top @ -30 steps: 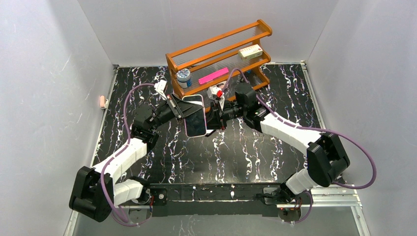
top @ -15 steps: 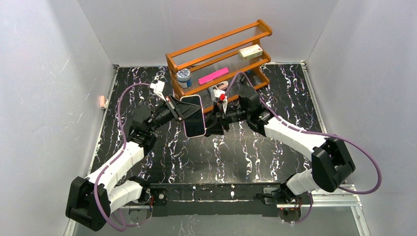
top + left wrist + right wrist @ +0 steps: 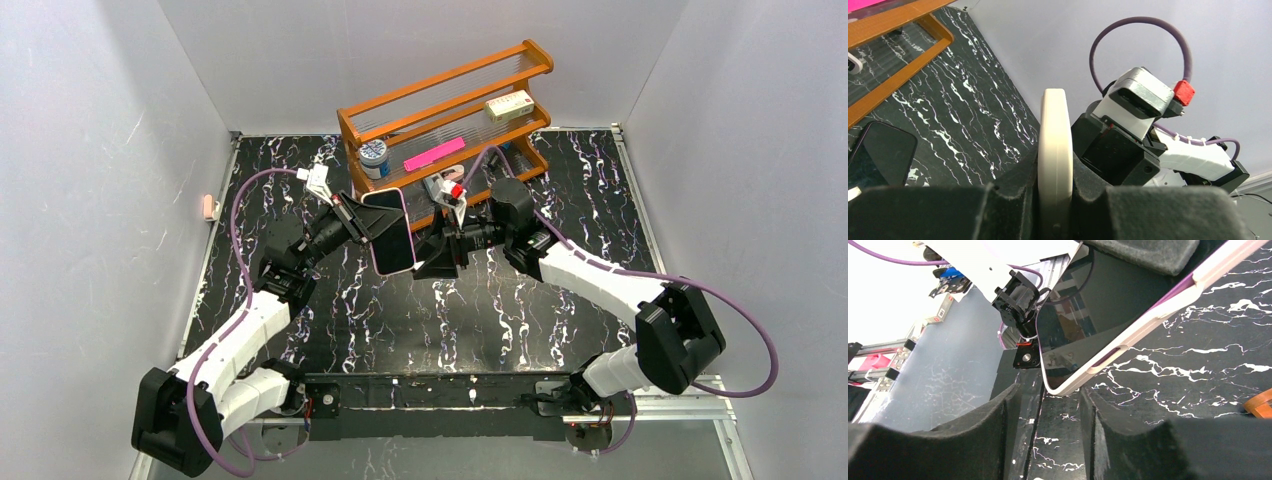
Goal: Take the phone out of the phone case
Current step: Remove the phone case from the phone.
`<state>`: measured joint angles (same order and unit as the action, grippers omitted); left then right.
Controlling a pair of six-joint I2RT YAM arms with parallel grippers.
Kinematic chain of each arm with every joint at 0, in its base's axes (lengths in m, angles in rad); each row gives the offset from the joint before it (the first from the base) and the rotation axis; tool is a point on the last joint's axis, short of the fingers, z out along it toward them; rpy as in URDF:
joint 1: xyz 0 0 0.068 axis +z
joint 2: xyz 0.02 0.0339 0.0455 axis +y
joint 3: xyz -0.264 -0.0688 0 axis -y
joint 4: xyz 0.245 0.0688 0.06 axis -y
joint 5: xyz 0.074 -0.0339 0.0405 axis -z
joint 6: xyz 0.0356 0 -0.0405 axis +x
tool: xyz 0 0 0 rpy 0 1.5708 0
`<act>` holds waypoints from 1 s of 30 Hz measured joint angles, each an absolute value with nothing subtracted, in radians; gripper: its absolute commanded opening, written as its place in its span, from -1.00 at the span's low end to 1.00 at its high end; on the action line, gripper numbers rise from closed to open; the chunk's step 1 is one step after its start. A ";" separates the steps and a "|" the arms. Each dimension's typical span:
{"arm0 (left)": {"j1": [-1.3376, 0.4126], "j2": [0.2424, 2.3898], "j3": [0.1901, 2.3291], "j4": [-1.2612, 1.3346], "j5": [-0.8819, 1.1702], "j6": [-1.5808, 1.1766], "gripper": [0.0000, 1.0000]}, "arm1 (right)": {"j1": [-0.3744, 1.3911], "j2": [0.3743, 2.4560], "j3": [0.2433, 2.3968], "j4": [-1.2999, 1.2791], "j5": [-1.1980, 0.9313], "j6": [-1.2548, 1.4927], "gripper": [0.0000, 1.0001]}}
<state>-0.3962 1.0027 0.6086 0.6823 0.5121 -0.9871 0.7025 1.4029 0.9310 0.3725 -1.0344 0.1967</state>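
The phone [image 3: 392,235], dark screen up, sits in its pale pink-white case [image 3: 1153,305] and is held in the air in front of the shelf. My left gripper [image 3: 366,222] is shut on the case's far end; in the left wrist view the cream case edge [image 3: 1054,145] is clamped between the pads [image 3: 1054,172]. My right gripper [image 3: 441,258] is open beside the phone's near right corner. In the right wrist view the phone screen [image 3: 1098,300] hangs just beyond the open fingers [image 3: 1048,435], and its corner is not between them.
An orange wooden shelf [image 3: 450,95] stands at the back, holding a small jar [image 3: 373,152], a pink flat item [image 3: 433,154] and a pale box [image 3: 508,105]. A dark glossy flat object [image 3: 880,152] lies on the marble table [image 3: 480,310] near the shelf foot.
My left arm has carried the cased phone a little left, tilting it. My right gripper has stayed close by the phone's lower right corner and now looks wider open.
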 measured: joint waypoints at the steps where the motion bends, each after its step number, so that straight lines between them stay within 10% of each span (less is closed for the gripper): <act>1: -0.397 1.002 0.609 0.687 0.512 -0.989 -1.00 | 0.702 1.407 0.931 0.379 -1.036 0.205 -0.01; 18: -0.426 1.002 0.609 0.735 0.533 -0.999 -1.00 | 0.699 1.447 0.931 0.430 -1.077 0.287 -0.97; 30: -0.427 1.020 0.609 0.752 0.542 -1.053 -1.00 | 0.695 1.443 0.962 0.338 -1.108 0.098 -0.97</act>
